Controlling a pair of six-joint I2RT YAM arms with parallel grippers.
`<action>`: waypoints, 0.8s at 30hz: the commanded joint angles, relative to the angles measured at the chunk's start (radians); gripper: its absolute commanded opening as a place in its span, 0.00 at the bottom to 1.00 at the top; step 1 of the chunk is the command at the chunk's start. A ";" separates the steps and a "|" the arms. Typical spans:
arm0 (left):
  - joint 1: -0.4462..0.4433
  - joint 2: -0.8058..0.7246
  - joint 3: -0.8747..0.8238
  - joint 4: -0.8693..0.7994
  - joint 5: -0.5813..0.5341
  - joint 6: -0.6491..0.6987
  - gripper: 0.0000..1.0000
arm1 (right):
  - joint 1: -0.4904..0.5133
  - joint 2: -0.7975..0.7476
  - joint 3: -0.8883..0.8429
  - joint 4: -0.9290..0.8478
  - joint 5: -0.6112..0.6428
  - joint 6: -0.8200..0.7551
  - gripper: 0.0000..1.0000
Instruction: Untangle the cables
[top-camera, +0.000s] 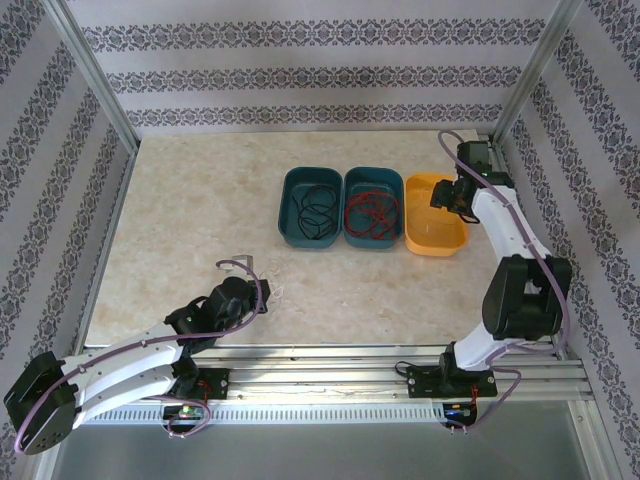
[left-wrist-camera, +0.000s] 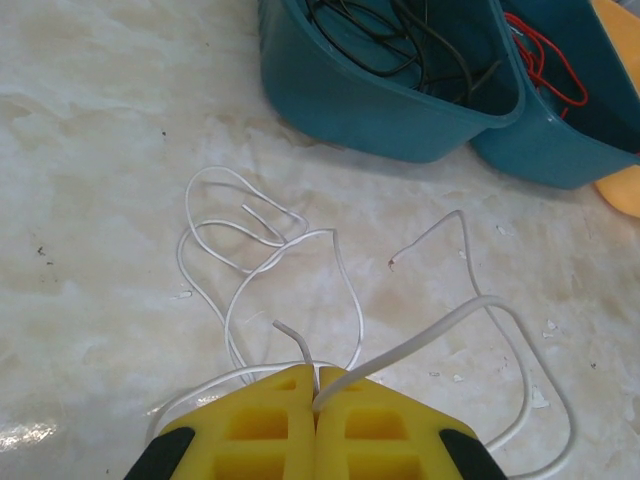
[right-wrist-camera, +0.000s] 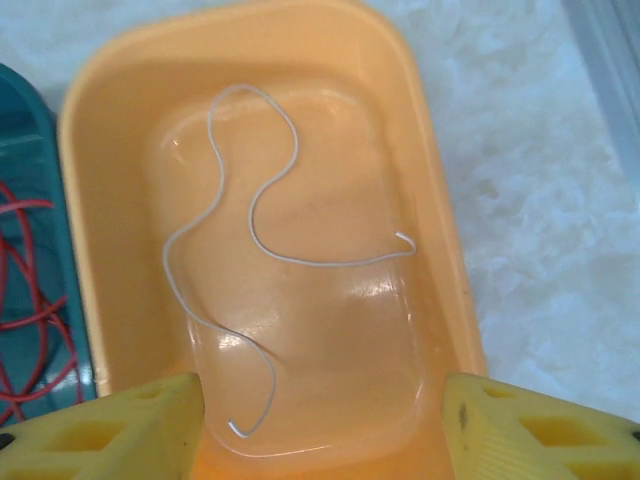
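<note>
While the loose white cable (left-wrist-camera: 425, 335) is sprawling in open loops across the marble-patterned table (left-wrist-camera: 90, 150) just ahead of the left gripper (left-wrist-camera: 316, 388), that gripper's yellow fingers (left-wrist-camera: 260, 425) are pressing fully together on it. Two strands of the wire are emerging from the seam between them, one thin end poking up and one thicker run curving away ahead and to the right. Farther ahead of those fingers, a black cable (left-wrist-camera: 400, 40) is lying coiled inside a teal bin (left-wrist-camera: 380, 110). Just to the right of it, a red cable (left-wrist-camera: 545, 60) is resting in a second teal bin (left-wrist-camera: 560, 150) set against the first. Directly below the right gripper (right-wrist-camera: 322, 390), a second white cable (right-wrist-camera: 252, 220) is lying by itself in a loose winding line on the floor of the orange bin (right-wrist-camera: 120, 200). That gripper's jaws are standing wide apart above the bin and gripping nothing, with the red wire and its teal bin sitting just off to that gripper's left.
</note>
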 joint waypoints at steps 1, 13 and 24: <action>0.007 0.007 0.025 0.010 0.009 0.026 0.00 | -0.010 -0.034 -0.013 -0.011 0.027 0.013 0.62; 0.008 0.018 0.025 0.041 0.013 0.033 0.00 | 0.083 -0.309 -0.206 0.148 -0.362 0.161 0.49; 0.008 0.100 0.032 0.144 0.041 0.054 0.00 | 0.628 -0.358 -0.410 0.351 -0.383 0.430 0.39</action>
